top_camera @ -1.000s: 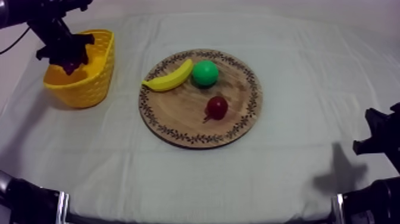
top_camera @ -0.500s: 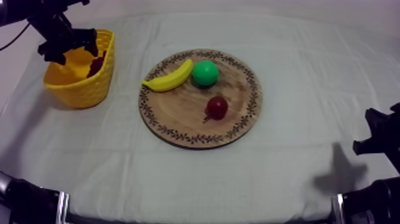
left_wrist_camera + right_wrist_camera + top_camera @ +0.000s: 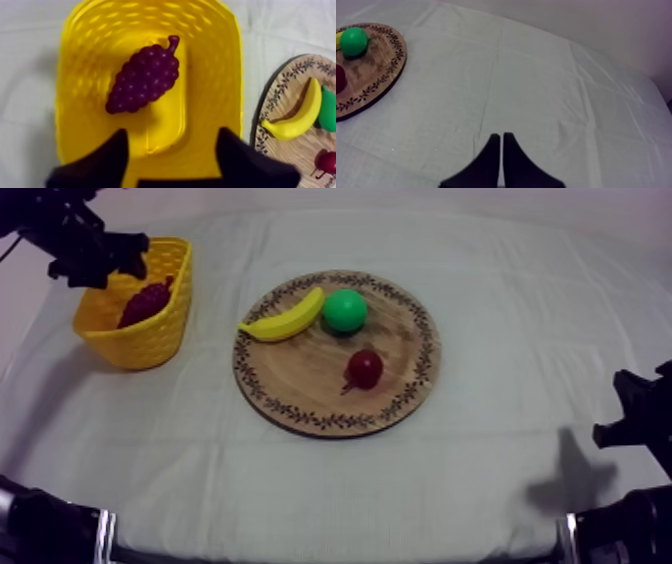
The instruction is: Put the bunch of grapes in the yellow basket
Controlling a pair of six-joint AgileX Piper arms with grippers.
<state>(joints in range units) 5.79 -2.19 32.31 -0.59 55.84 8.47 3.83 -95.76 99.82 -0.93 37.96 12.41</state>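
Hovering left gripper (image 3: pixel 172 137): hangs above the yellow basket (image 3: pixel 85 60) with its two black fingers spread wide and nothing between them.
Grapes against that gripper: the bunch of grapes (image 3: pixel 142 80) lies below and beyond the fingertips, apart from both, touching neither.
Grapes' place: on the floor of the basket, lying on its side at a slant, the stem end pointing away from the gripper.
Basket: stands at the far left of the table, upright on the grey-white cloth (image 3: pixel 500 308), well apart from the wooden board (image 3: pixel 300 393).
Board: lies flat at the middle of the table, to the right of the basket.
Right gripper (image 3: pixel 501 137): low at the near right edge of the table, fingers pressed together into a narrow wedge with nothing in them, over bare cloth well to the right of the board.
Count, grapes: one bunch.
Count, basket: one.
Count, board: one, with three fruits on it.
Count, banana (image 3: pixel 285 318): one, at the board's far left, its left tip over the patterned border.
Count, round green fruit (image 3: pixel 344 310): one, just right of the banana, at the far side of the board.
Count, small red fruit (image 3: pixel 364 368): one, nearer than the green one, apart from it.
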